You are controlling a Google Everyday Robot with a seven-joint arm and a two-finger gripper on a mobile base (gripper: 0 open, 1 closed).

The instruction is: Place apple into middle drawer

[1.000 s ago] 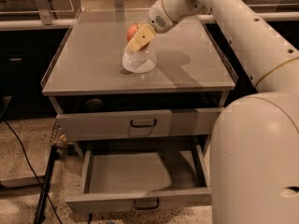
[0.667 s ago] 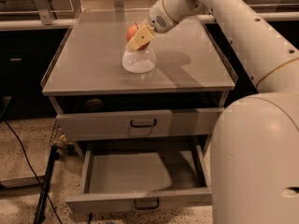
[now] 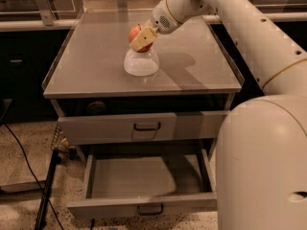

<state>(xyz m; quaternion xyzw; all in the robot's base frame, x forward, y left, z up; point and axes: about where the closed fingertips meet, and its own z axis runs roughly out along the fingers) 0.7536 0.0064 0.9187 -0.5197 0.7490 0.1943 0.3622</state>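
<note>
Almost nothing has moved since a second ago: arm, apple and bowl sit where they were. Your gripper (image 3: 139,35) is over the far middle of the cabinet top (image 3: 91,71), reaching in from the right on the white arm (image 3: 225,11). Its near tan finger (image 3: 143,41) lies flat across the apple's near-right face; the far finger is hidden behind the fruit. It reads as clamped on the apple.

The apple (image 3: 135,30) shows directly above the white upturned bowl (image 3: 141,63), red side to the left. You can't tell whether it touches the bowl's dome or sits just beyond it. It's round, so it has no real long axis. The stem is not visible, so you can't tell which way it points.

The middle drawer (image 3: 134,176) is pulled out towards the near edge, with its tray floor in view and its dark handle (image 3: 150,209) at the centre front. The upper drawer (image 3: 105,128) above it is closed. The apple is well apart from the open tray, up and farther back. The robot base (image 3: 264,166) fills the near right, overlapping the drawer's right end. A black cable (image 3: 23,157) runs along the floor at left.
</note>
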